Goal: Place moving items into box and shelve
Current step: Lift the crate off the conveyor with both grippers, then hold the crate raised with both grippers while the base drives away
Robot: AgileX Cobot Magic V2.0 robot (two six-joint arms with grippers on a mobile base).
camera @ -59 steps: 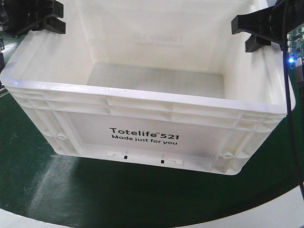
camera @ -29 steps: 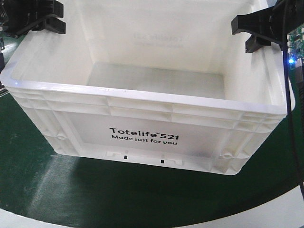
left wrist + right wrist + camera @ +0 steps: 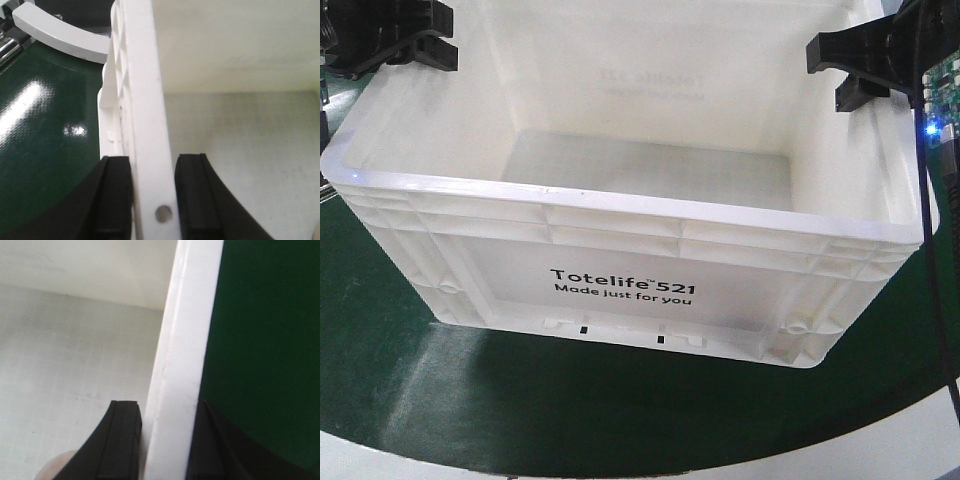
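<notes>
The box (image 3: 620, 285), a white tote printed "Totelife 521", is held open-topped above a green surface. My left gripper (image 3: 415, 35) straddles its left wall. In the left wrist view that gripper (image 3: 152, 160) has one black finger outside and one inside the wall (image 3: 142, 100), shut on it. My right gripper (image 3: 850, 65) is on the right wall. In the right wrist view it (image 3: 167, 407) clamps the wall (image 3: 187, 330) the same way. A pale rounded shape (image 3: 52, 469) peeks beside the inner finger, possibly one of the moving items. Otherwise the moving items are hidden.
The green surface (image 3: 570, 420) ends in a white border (image 3: 900, 450) near the front. A black cable (image 3: 932, 250) hangs along the box's right side below a blue-lit board (image 3: 932, 128). A white curved edge (image 3: 60, 35) lies beyond the box's left side.
Almost nothing differs. The white border at the bottom has crept slightly up the picture. Both grippers stay on the box walls.
</notes>
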